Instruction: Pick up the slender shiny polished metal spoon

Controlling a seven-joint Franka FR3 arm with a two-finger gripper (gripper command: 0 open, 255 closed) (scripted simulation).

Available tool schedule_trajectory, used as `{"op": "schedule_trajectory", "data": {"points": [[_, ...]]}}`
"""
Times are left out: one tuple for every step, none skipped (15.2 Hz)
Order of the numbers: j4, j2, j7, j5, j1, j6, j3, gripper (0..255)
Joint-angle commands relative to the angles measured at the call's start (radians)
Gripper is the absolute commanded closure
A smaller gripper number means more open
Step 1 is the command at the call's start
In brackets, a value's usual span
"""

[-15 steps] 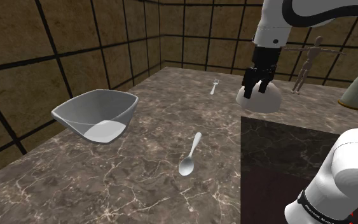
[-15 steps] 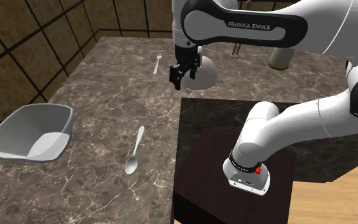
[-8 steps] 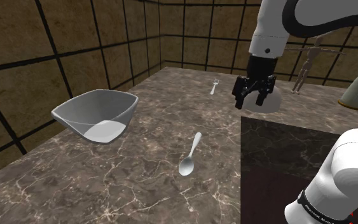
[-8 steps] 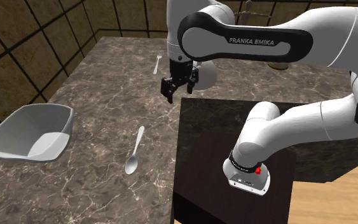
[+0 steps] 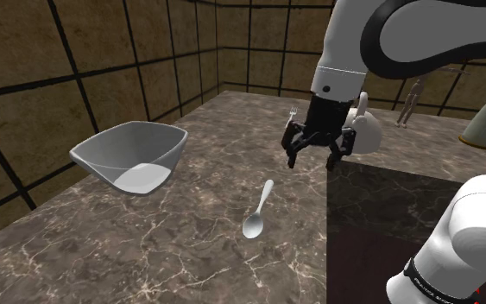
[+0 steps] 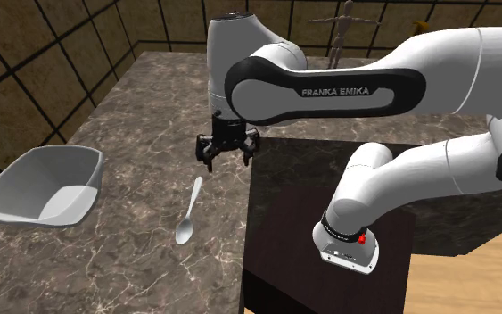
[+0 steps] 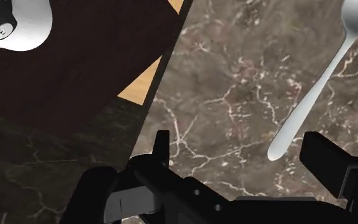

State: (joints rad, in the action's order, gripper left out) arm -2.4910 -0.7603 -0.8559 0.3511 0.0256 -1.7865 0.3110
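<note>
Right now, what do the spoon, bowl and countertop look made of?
Spoon: pale silver, smooth with a soft sheen; probably polished metal.
Bowl: plain light grey, even shading; material unclear, ceramic or plastic perhaps.
Countertop: dark brown with pale veins, likely polished marble-like stone.

The spoon (image 5: 260, 207) lies on the counter (image 5: 172, 259) between the bowl (image 5: 133, 155) and the stand (image 5: 379, 207).

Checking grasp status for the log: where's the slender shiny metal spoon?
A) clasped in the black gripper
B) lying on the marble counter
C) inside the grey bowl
B: the slender shiny metal spoon lies flat on the brown marble counter; the open black gripper hovers clear of it.
</note>
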Motion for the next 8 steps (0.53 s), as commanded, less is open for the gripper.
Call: {"op": "schedule_trajectory", "data": {"points": [[0.010,0.031,-0.114,0.047,0.010,-0.045,0.057,0],[0.018,0.050,-0.166,0.067,0.017,-0.069,0.085,0],[0.028,0.071,-0.219,0.085,0.025,-0.094,0.114,0],[0.040,0.094,-0.271,0.101,0.034,-0.119,0.143,0],[0.054,0.119,-0.324,0.115,0.044,-0.145,0.172,0],[0.069,0.145,-0.377,0.126,0.056,-0.171,0.201,0],[0.086,0.173,-0.430,0.135,0.069,-0.197,0.230,0],[0.097,0.192,-0.464,0.139,0.078,-0.215,0.249,0]]}}
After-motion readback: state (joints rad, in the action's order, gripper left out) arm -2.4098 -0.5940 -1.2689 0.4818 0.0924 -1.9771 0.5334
